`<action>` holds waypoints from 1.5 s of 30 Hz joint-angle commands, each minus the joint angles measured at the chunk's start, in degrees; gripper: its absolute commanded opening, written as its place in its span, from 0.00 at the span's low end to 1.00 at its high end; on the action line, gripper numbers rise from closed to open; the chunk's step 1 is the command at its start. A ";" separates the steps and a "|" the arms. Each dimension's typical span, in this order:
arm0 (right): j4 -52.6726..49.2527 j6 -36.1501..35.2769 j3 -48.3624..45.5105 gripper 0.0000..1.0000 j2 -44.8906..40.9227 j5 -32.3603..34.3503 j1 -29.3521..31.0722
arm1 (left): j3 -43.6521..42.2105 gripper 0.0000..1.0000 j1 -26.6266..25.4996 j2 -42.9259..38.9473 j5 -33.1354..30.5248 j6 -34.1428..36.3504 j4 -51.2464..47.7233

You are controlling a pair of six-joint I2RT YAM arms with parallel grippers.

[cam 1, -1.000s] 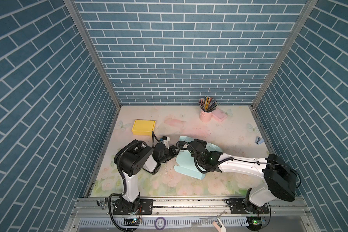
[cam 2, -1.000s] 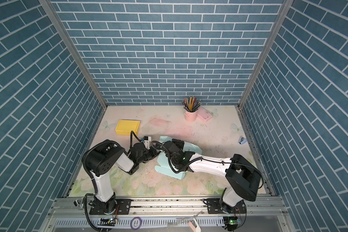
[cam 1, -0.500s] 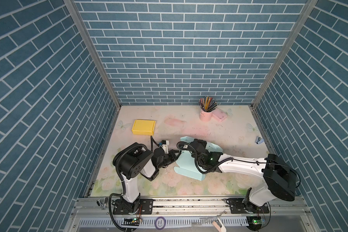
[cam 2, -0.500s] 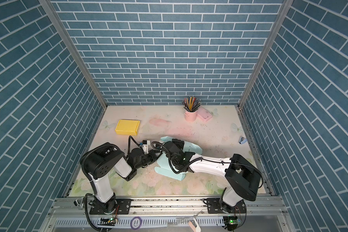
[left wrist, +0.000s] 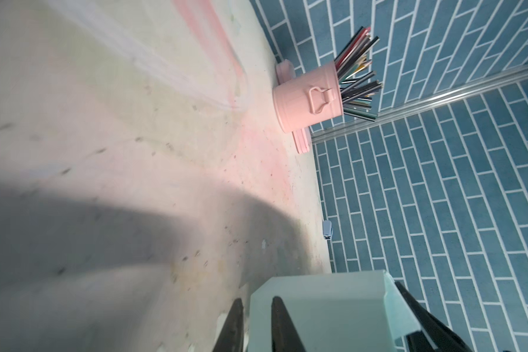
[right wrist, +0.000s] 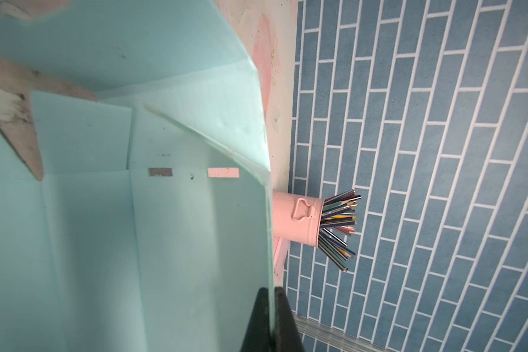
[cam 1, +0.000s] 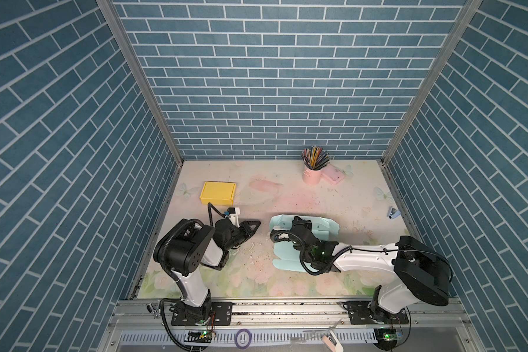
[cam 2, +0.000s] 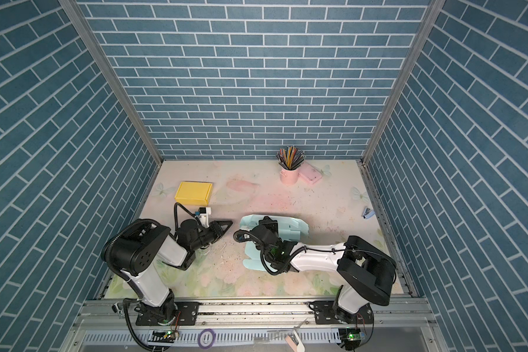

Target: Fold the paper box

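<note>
Paper box (cam 1: 323,227) lies near the middle of the surface (cam 1: 287,189), with much of it hidden under the right arm. It is pale teal and half-formed, with one panel raised. The right claw (right wrist: 270,320) is clamped on that panel's thin edge. The left claw (cam 1: 254,226), slightly parted and empty, sits just beside the box. A yellow box (cam 1: 217,192) and a pencil cup (cam 1: 311,175) stand well behind.

Tabletop (cam 1: 287,283): pale floral print, scuffed and flecked with dirt.

- 10 o'clock: closed yellow box (cam 1: 217,193), lying flat.
- 1 o'clock, near the back wall: pink pencil cup (cam 1: 311,176), upright, full of coloured pencils. A flat pink case (cam 1: 334,176) lies just beside it.
- 3 o'clock, by the edge: small blue stapler (cam 1: 393,212).
- Centre: light-blue paper box (cam 1: 287,260), partly folded, with white crumbs (cam 1: 256,259) at its 8 o'clock.
</note>
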 commanded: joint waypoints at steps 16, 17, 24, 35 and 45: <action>2.01 -1.11 -2.34 0.00 1.46 -3.86 0.23 | 5.92 0.23 -10.07 3.68 5.98 7.52 -7.35; 2.32 -1.17 -2.44 0.00 1.60 -3.78 0.27 | 5.35 0.23 -10.36 3.18 6.11 8.03 -7.36; 4.15 -0.95 -3.80 0.00 0.66 -4.58 0.29 | 1.88 0.24 -11.59 2.61 6.40 10.50 -3.64; 3.67 -0.99 -4.19 0.00 -1.01 -4.37 0.74 | -3.10 0.27 -12.88 4.96 7.21 14.84 10.31; 3.46 -0.48 -4.19 0.00 -1.22 -4.34 1.48 | -5.49 0.46 -14.12 1.35 4.28 18.84 10.28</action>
